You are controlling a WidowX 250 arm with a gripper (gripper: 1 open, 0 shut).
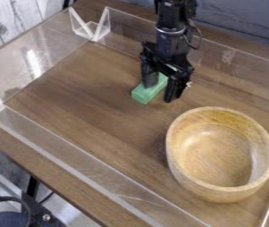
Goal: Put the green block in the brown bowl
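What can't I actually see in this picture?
- Far end of the green block: in the camera view, the black tool covers part of it.
- Whether the tool's tips touch the block: too small and dark to tell.
- Underside of the brown bowl: hidden by its own wall.
- The rest of the dark object at lower left: cut off by the picture's edge.
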